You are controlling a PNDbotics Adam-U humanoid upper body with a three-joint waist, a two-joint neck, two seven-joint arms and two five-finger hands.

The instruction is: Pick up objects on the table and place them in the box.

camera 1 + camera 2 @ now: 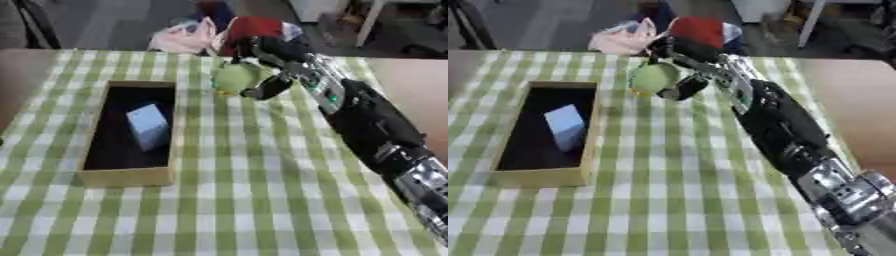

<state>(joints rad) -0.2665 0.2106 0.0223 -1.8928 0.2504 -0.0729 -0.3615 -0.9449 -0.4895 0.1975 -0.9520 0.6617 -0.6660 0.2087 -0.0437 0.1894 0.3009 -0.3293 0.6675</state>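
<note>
Green-checked table (262, 200): right hand (262, 65) wraps a pale green round object (234, 77) near the far edge, beside the box (131, 175) holding a pale block (147, 125).

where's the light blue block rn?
The light blue block lies inside the box, on the table's left side, left of the right hand at the green object.

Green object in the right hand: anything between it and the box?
Nothing: only bare checked tablecloth separates the green object, held by the right hand, from the box, clearest in the left eye view.
</note>
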